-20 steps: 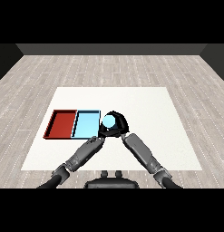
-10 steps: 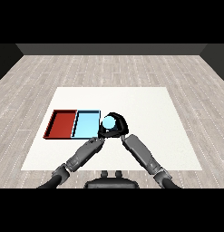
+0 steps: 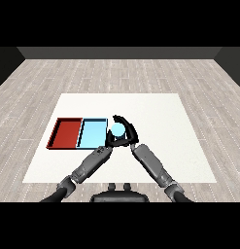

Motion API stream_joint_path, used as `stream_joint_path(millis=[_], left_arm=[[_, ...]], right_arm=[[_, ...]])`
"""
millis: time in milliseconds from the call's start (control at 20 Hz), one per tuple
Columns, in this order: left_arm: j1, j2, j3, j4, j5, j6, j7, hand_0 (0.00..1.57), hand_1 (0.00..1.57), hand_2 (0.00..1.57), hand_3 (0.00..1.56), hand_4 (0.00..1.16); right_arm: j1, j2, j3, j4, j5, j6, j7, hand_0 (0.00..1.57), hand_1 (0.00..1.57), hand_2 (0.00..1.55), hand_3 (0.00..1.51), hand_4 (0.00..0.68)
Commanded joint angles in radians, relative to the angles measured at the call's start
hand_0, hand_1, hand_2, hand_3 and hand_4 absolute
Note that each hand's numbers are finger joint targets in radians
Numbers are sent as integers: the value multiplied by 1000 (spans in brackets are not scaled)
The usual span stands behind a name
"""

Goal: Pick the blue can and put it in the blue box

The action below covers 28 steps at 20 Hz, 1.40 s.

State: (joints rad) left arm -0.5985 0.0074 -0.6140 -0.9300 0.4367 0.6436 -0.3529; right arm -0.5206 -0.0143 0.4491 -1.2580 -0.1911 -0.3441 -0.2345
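Blue can, unlabelled, in right hand.

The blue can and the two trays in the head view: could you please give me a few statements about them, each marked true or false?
1. The right hand is curled round the blue can. True.
2. The blue can lies inside the red tray. False: it is in the right hand, just right of the light blue tray.
3. The red tray lies to the left of the light blue tray. True.
4. The trays are stacked one on the other. False: they lie side by side on the table.
5. The left hand holds the can. False: the right hand does.
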Motion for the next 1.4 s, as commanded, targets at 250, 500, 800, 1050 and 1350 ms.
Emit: stream_joint_path(millis=[250, 500, 800, 1050, 1350], left_arm=[[-45, -7, -35, 31, 67, 67, -37, 1571, 1571, 1571, 1491, 1147], [48, -7, 41, 10, 33, -32, -80, 1571, 1571, 1571, 1492, 1143], [91, 24, 83, -53, -38, 28, -48, 1571, 1571, 1571, 1484, 1142], [67, 105, 182, -22, -28, -2, -42, 1571, 1571, 1571, 1475, 1153], [-64, 214, 247, 72, -52, -58, 98, 1571, 1571, 1562, 1471, 1127]], right_arm=[[-1, -4, -78, -22, 20, -19, 25, 0, 0, 0, 0, 0], [27, -10, -181, -92, -94, 53, 33, 0, 0, 0, 0, 0], [174, -101, -238, -335, -128, 112, 13, 0, 0, 0, 0, 0], [305, -126, -317, -494, -210, 124, 32, 0, 0, 0, 0, 0], [397, -193, -441, -525, -295, 230, 3, 0, 0, 0, 0, 0]])
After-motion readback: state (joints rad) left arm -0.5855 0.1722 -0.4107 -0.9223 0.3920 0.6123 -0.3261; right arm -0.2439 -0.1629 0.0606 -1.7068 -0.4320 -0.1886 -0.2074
